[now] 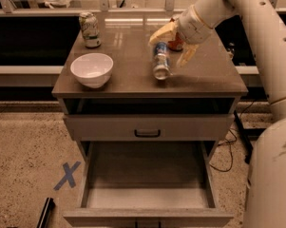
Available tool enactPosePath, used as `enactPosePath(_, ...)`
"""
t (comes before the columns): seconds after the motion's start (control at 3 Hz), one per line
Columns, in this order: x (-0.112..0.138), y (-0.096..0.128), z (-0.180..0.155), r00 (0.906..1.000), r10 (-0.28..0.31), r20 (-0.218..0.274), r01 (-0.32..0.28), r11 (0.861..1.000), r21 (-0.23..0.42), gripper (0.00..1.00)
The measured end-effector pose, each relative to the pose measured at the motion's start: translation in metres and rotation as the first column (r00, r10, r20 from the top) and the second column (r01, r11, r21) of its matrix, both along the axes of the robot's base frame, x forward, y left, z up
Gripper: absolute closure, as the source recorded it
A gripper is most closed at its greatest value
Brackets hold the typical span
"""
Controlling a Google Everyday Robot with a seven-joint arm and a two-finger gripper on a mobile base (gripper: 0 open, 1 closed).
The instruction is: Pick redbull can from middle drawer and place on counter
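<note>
Glossy grey-brown counter (133, 87) carries a white bowl (91, 69) at front left and a green-white can (89, 29) behind it. Right of centre is the redbull can (160, 60), its long axis running back to front and its silver end pointing at the front edge. The hand (167, 52) is over it with fingers spread wide to either side. Below, the middle drawer (147, 175) stands open.
</note>
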State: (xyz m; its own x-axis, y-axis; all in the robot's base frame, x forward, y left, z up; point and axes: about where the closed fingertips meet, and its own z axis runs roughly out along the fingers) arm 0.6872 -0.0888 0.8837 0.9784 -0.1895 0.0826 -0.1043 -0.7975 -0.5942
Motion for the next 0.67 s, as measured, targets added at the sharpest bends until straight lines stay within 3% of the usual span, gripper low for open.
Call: enactPosePath(0.67, 0.0042, 0.0034, -0.0012, 1.0, -0.004, 0.008, 0.004, 1.0, 0.007, 0.0)
